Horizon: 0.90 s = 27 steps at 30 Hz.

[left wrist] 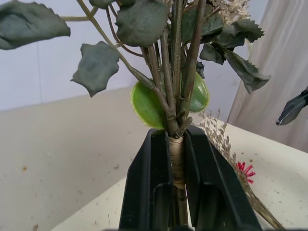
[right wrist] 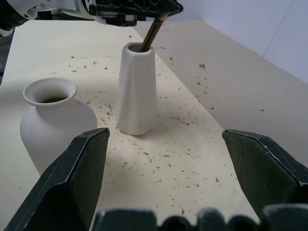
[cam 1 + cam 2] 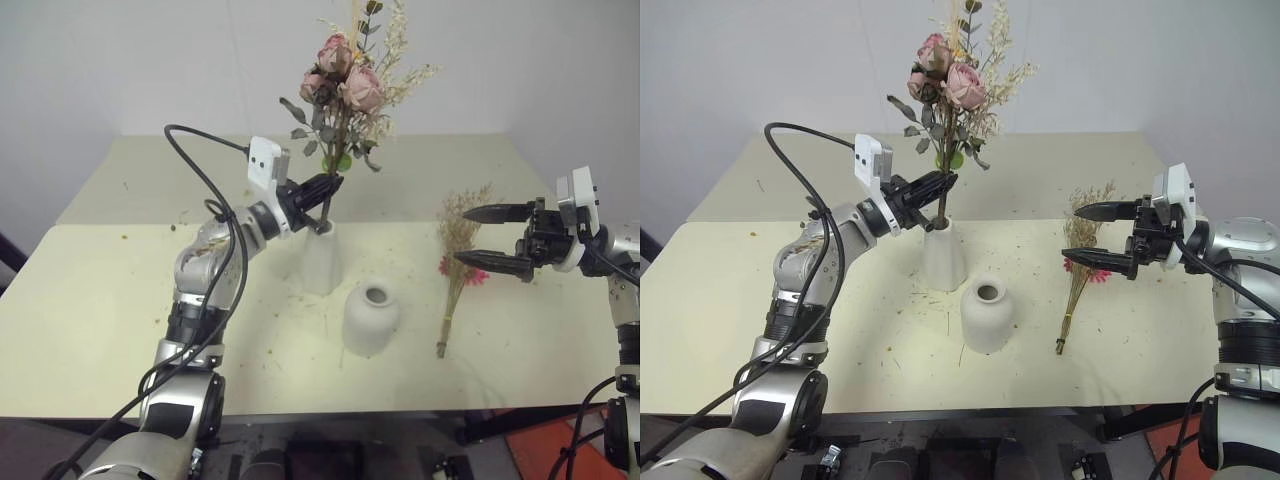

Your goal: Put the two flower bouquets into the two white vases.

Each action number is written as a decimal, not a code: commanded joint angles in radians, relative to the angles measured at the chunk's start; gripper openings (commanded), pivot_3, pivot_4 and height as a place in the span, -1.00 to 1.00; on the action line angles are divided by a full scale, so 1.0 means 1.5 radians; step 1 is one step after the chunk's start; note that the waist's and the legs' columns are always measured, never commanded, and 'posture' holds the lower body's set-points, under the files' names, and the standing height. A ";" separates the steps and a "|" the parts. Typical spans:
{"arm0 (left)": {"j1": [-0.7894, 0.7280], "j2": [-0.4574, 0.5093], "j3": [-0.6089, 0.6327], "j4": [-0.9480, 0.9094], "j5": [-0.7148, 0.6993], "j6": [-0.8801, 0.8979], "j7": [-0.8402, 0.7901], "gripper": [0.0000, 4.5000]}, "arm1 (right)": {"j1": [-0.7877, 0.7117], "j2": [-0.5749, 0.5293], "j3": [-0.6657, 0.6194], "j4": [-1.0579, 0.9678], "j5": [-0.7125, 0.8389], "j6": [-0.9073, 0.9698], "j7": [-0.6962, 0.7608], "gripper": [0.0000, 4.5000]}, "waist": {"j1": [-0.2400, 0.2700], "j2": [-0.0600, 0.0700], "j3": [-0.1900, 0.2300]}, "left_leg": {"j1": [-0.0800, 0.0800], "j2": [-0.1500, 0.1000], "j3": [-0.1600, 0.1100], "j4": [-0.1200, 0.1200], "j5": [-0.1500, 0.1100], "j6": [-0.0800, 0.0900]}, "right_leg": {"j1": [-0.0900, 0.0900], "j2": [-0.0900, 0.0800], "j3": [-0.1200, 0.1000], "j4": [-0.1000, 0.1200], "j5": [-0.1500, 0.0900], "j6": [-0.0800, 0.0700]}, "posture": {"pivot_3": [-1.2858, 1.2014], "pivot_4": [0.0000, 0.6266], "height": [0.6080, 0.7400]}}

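On the cream table (image 3: 100, 300), the left gripper (image 3: 328, 186) clamps the pink rose bouquet (image 3: 345, 85) upright, stem tip inside the tall, tapered white ceramic vase (image 3: 322, 262) directly beneath; the right gripper (image 3: 497, 240) gapes over the tan dried-grass bouquet (image 3: 455, 270) lying near-to-far

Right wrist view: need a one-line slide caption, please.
Open right gripper faces the tall tapered white vase, rose stem entering its mouth, beside the squat rounded white vase.

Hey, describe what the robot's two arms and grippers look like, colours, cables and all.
Both arms are silver-grey metal segments with black joints. A loose black cable loops along the left arm; another hangs by the right arm. Each wrist carries a small white camera block. The left gripper and right gripper each have two tapered black fingers.
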 commanded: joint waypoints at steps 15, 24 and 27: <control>0.059 0.091 0.009 -0.180 -0.038 0.107 -0.024 0.99 | -0.012 -0.004 -0.010 -0.006 0.009 0.001 -0.004 0.97 | -0.001 0.000 0.000 | 0.000 0.000 0.000 0.000 0.000 0.000 | 0.000 0.000 0.000 0.000 0.000 0.000 | 0.03 -0.52 1.00; 0.164 0.268 0.058 -0.356 -0.154 0.226 -0.121 0.99 | 0.002 -0.021 -0.004 -0.006 -0.002 0.010 0.002 0.97 | -0.004 0.000 0.000 | 0.000 0.001 0.000 0.000 0.000 0.000 | 0.000 0.001 0.000 0.000 0.000 0.000 | 0.03 -0.52 1.00; 0.181 0.342 0.082 -0.372 -0.201 0.227 -0.208 0.99 | 0.010 -0.036 0.008 -0.008 -0.027 0.024 -0.017 0.97 | -0.004 0.000 0.000 | 0.000 0.001 0.000 0.000 0.000 0.000 | 0.000 0.001 0.000 0.000 0.000 0.000 | 0.03 -0.52 1.00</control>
